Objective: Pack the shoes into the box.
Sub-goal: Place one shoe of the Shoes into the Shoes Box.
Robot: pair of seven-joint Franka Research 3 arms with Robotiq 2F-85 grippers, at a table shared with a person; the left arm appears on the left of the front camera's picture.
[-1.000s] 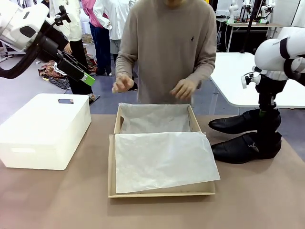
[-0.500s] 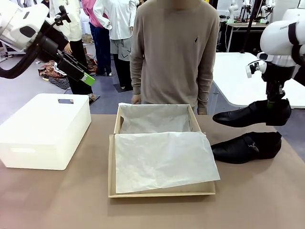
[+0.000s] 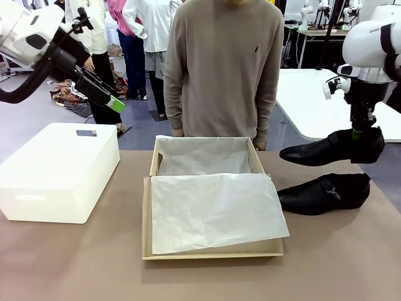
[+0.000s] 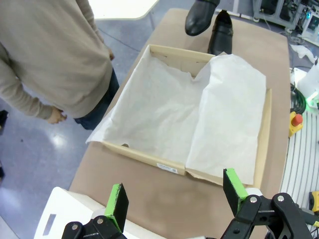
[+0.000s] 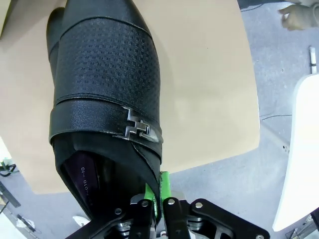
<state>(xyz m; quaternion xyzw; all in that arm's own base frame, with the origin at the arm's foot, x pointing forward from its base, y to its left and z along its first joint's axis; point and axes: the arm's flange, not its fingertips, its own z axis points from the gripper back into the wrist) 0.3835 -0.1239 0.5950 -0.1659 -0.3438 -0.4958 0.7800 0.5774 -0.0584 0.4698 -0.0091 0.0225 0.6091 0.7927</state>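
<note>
One glossy black shoe (image 3: 326, 150) hangs in the air at the right, toe pointing left, with my right gripper (image 3: 358, 134) shut on its heel rim. Close up in the right wrist view, that shoe (image 5: 104, 74) shows its buckle strap, and my right gripper (image 5: 158, 201) pinches the heel edge. The other shoe (image 3: 324, 192) lies on the table just below it. The tan box (image 3: 146, 216) sits open at the table's centre, lined with white tissue paper (image 3: 213, 210). My left gripper (image 3: 110, 100) hangs open, high above the left side. Under my left gripper (image 4: 174, 196), the box (image 4: 149, 155) shows from above.
A white plastic bin (image 3: 59, 169) stands at the left of the table. A person in a beige sweater (image 3: 225, 69) stands at the far edge behind the box, arms down. A white table (image 3: 313, 100) stands beyond the right side.
My right gripper has lifted one shoe off the table, up beside the other. The person has drawn both hands back from over the box and stands upright. The left arm has not moved.
</note>
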